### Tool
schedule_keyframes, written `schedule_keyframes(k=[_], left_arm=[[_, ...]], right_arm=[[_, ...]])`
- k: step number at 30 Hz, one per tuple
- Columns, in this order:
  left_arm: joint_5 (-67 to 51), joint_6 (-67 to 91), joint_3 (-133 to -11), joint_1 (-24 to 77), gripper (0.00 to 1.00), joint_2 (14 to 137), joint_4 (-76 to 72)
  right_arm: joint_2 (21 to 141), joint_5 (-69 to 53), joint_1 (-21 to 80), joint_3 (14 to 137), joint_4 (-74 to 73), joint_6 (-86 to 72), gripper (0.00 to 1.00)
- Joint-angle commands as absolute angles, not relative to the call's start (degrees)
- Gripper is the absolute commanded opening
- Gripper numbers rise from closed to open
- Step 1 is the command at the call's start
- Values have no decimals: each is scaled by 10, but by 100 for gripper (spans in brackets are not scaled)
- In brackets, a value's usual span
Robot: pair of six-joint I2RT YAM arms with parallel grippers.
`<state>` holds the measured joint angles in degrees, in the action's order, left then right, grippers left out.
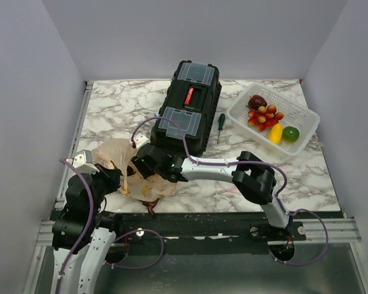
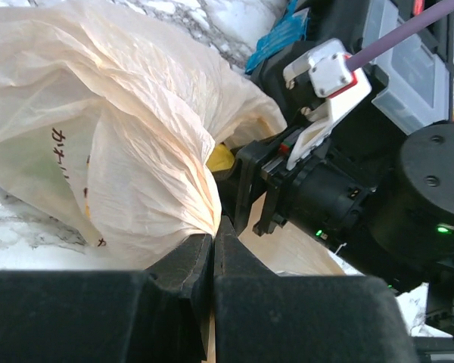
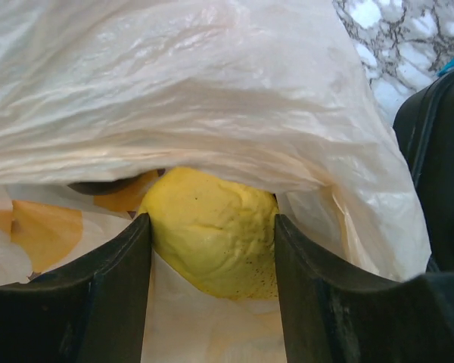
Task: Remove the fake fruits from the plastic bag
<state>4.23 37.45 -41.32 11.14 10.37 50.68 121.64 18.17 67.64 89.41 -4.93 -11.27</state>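
Observation:
The crinkly beige plastic bag [image 1: 113, 153] lies at the near left of the table. My left gripper [image 1: 118, 177] is shut on a gathered fold of the bag [image 2: 98, 113], its jaws pinched together [image 2: 213, 236]. My right gripper [image 1: 139, 168] reaches into the bag's mouth. In the right wrist view its fingers are on both sides of a yellow fake fruit [image 3: 212, 234] under the bag's film [image 3: 174, 91]; the gripper [image 3: 212, 227] is partly open and opening. A sliver of that yellow fruit [image 2: 221, 157] shows in the left wrist view. Orange shapes [image 3: 45, 227] lie deeper inside.
A black toolbox [image 1: 190, 110] stands just behind the bag, close to the right arm. A green-handled screwdriver [image 1: 221, 125] lies to its right. The white lattice basket [image 1: 288, 98] at the back right holds dark purple [image 1: 256, 101], grape [image 1: 265, 116], yellow [image 1: 275, 133] and green [image 1: 291, 133] fruits.

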Motion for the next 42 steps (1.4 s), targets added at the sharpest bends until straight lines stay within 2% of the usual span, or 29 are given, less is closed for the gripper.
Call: schedule_keyframes(k=[1, 5, 11, 12, 16, 18, 21, 28, 32, 38, 42], left_arm=[[12, 361, -406, 114, 0, 134, 505], [0, 355, -406, 115, 0, 139, 501], [-19, 349, -404, 114, 0, 137, 497], [-21, 348, -404, 114, 0, 137, 496], [-26, 345, -403, 114, 0, 135, 494], [-27, 345, -403, 114, 0, 136, 494], [-29, 344, -403, 114, 0, 137, 493], [-31, 342, -403, 115, 0, 138, 492], [-31, 342, -403, 115, 0, 137, 491], [-31, 342, -403, 115, 0, 141, 491], [-32, 342, -403, 115, 0, 140, 491]], right_arm=[[1180, 161, 673, 898, -26, -98, 64], [1163, 135, 673, 887, -20, -122, 77], [1180, 105, 673, 914, -38, -126, 78], [1185, 108, 673, 916, -40, -126, 76], [1197, 116, 671, 923, -40, -130, 56], [1209, 121, 671, 930, -42, -127, 52], [1232, 132, 670, 947, -60, -117, 52], [1272, 114, 671, 970, -87, -88, 63], [1277, 127, 671, 965, -91, -80, 75], [1287, 130, 671, 968, -97, -76, 78], [1290, 126, 671, 972, -105, -77, 88]])
